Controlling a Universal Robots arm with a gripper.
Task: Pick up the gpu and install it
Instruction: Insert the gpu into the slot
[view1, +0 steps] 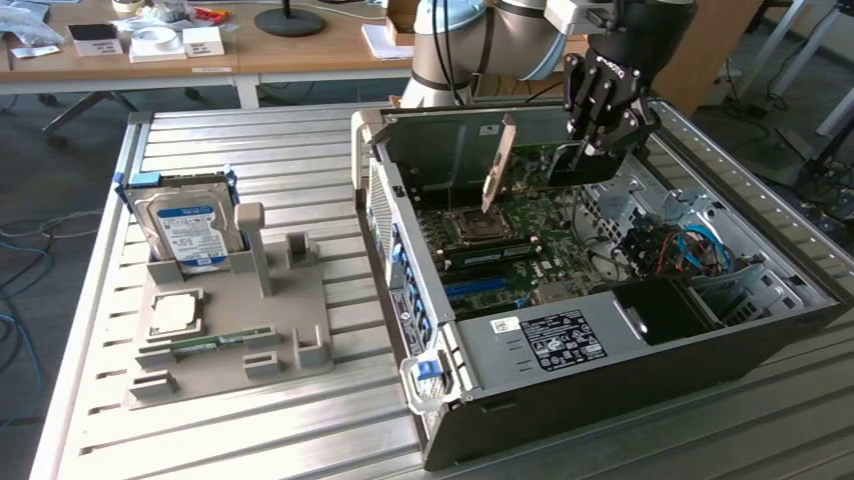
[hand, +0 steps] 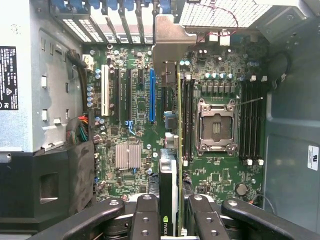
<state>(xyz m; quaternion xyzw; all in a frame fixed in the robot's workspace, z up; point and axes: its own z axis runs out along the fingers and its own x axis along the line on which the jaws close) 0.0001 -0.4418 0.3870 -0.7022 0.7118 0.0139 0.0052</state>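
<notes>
My gripper (view1: 603, 148) hangs over the open computer case (view1: 601, 345), shut on the gpu (view1: 585, 168). The card's silver end bracket (view1: 497, 165) stands upright above the motherboard (view1: 501, 225). In the wrist view the gpu (hand: 170, 172) is seen edge-on, clamped between my two black fingers (hand: 146, 217). Its bracket (hand: 172, 42) reaches toward the case's rear slots. The card hangs above the board between the blue slot (hand: 151, 95) and the empty processor socket (hand: 216, 125), not touching either.
A grey holder (view1: 287, 330) on the slatted metal table (view1: 267, 150) carries a blue-labelled hard drive (view1: 187, 225), a processor chip (view1: 174, 312) and a RAM stick (view1: 214, 342). Case walls, a black shroud (hand: 50, 185) and cables (view1: 687, 250) surround the board.
</notes>
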